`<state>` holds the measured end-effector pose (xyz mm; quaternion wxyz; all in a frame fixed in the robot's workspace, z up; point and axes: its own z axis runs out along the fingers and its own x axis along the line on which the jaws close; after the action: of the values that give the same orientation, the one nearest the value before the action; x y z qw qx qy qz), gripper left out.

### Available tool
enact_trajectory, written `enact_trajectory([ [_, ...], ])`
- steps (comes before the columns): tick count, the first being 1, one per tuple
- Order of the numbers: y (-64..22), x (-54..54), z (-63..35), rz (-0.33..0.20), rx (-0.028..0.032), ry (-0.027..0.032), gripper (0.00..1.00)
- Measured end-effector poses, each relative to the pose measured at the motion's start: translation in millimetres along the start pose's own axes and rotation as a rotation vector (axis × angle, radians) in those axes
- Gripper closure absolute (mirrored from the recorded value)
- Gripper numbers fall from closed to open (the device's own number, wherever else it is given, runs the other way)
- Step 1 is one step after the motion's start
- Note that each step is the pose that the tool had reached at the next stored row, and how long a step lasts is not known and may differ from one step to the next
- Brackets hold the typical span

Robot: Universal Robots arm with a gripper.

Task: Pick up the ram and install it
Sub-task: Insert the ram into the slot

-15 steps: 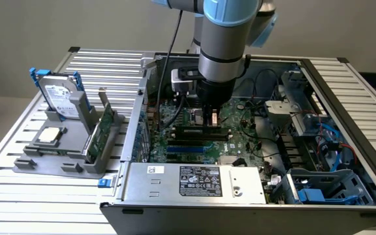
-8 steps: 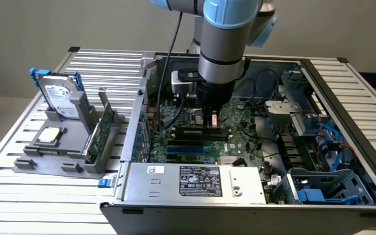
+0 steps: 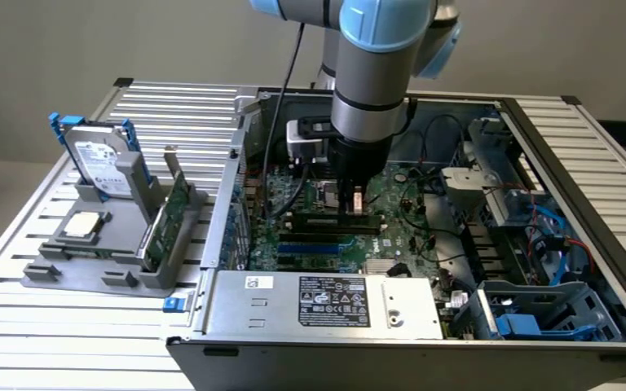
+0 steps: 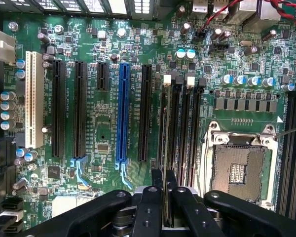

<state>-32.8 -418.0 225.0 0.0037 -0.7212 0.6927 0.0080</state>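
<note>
Fingers of your gripper clench the ram edge-on, low over the slots beside the socket. If the stick tilts or sits off the slot line, you risk jamming it on the slot wall or having it slip in the grip.

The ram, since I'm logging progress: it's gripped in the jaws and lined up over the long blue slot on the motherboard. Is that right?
Not the blue slot. The wrist view shows the ram, gripped in the jaws, lined up over the black memory slots beside the empty processor socket.
</note>
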Motion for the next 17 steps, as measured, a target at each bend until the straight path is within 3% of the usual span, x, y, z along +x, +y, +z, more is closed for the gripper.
enact_trajectory([
  [17, -0.2, 0.0, 3.3, 0.0, 0.0001, -0.0002, 0.86],
])
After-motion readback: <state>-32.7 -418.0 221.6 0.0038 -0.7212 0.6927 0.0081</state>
